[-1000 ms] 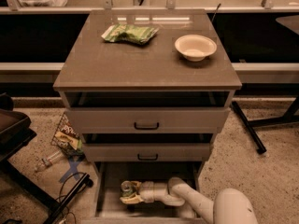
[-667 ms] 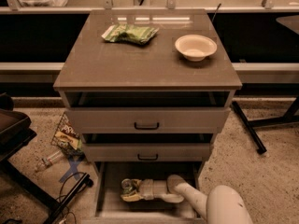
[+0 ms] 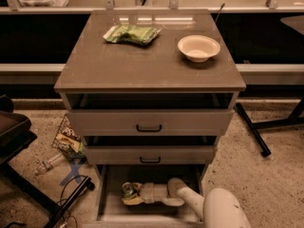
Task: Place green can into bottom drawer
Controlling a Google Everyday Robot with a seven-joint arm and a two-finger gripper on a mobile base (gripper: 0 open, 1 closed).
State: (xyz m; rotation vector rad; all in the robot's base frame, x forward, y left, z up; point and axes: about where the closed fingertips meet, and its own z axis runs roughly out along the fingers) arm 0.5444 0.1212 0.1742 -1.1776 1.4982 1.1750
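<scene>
Camera view: the gripper (image 3: 128, 196) reaches low into the open bottom drawer (image 3: 110, 208). Its fingers are letting go of the green can (image 3: 128, 189), which is at the drawer's left, on or just above its floor. This appears to be the placing step. Next the fingers must withdraw without tipping the can.

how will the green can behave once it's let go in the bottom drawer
The green can, being let go by the gripper low in the bottom drawer, is round and smooth, so it could probably roll on the flat floor if it tips. It looks small and thin-walled, so likely light and easy to dent. The low walls should stop it.
</scene>
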